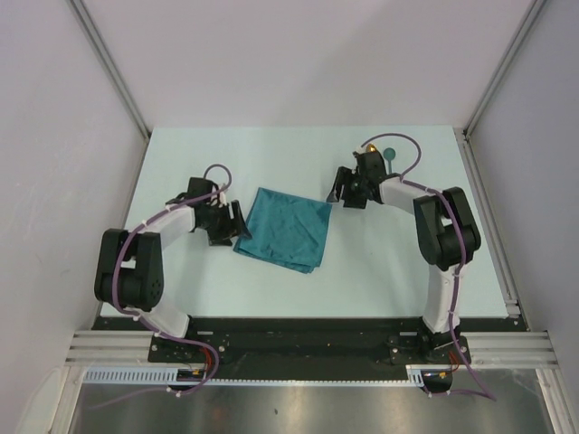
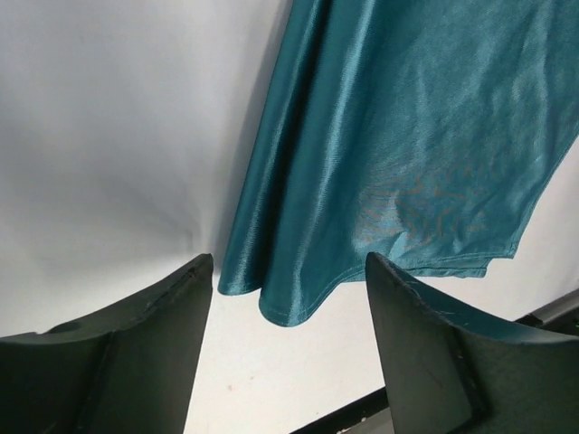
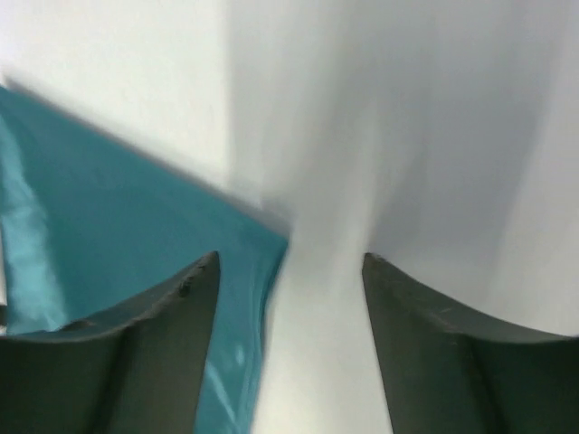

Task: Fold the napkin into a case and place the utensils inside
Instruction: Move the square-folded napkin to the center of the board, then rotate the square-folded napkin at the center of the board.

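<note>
Starting at the left, we are looking at the left gripper (image 1: pixel 226 222) reaching low over the pale table (image 1: pixel 181 163), just beside the left edge of the napkin (image 1: pixel 285 228). In its wrist view the left gripper (image 2: pixel 288 259) is standing spread wide, its jaws gripping nothing. A rounded, folded corner of the napkin (image 2: pixel 407 136) is lying just ahead of the gap between them; whether either jaw is touching the cloth we cannot tell. The napkin is lying flat near the middle of the table, between the two grippers, as a tilted, roughly square teal shape with layered edges showing along its near side. Moving right, the right gripper (image 1: pixel 341 193) is hovering just beside the napkin's right corner. Its wrist view is blurred, yet we are seeing the right gripper (image 3: pixel 289 258) spread as well, with table showing between the jaws and the napkin (image 3: pixel 118 235) corner ending by one jaw's tip. Farthest right, beyond that wrist, the teal spoon (image 1: pixel 390 155) is lying on the table, and the gold spoon (image 1: pixel 370 145) is peeking out beside it, mostly hidden by the arm.
</note>
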You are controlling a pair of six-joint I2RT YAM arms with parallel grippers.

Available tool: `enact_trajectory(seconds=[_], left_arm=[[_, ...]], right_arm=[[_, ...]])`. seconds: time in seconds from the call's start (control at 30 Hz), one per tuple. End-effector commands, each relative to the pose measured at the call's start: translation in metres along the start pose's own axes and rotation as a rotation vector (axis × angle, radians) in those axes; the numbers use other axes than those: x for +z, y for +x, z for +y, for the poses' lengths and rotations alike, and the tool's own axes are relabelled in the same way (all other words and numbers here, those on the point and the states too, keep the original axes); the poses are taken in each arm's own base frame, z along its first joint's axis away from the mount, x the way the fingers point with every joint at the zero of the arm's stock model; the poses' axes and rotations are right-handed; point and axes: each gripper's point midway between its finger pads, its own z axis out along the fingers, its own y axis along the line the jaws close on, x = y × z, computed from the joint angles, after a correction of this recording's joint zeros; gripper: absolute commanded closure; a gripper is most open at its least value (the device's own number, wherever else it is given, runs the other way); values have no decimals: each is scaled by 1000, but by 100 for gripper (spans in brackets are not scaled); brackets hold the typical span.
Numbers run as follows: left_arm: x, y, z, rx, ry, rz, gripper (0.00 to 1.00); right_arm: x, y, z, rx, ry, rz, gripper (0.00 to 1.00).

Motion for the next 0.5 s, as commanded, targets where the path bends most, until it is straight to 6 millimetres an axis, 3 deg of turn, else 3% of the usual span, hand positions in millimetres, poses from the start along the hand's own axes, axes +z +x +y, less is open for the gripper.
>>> enact_trajectory(seconds=[0.0,0.1,0.13,0.27,0.47], left_arm=[[10,14,-5,-54,77,28,30],[13,23,1,-72,58,43,38],[10,21,2,-72,49,27,40],[6,19,12,-70,10,-2,42],[8,18,25,-101,1,20,51]], right_arm=[[-40,21,-18,-35,125,67,28],[-63,51,-4,-51,66,107,27],[-74,53,6,-66,43,94,27],[-90,90,22,-103,3,128,27],[-94,129,47,-120,-64,182,27]])
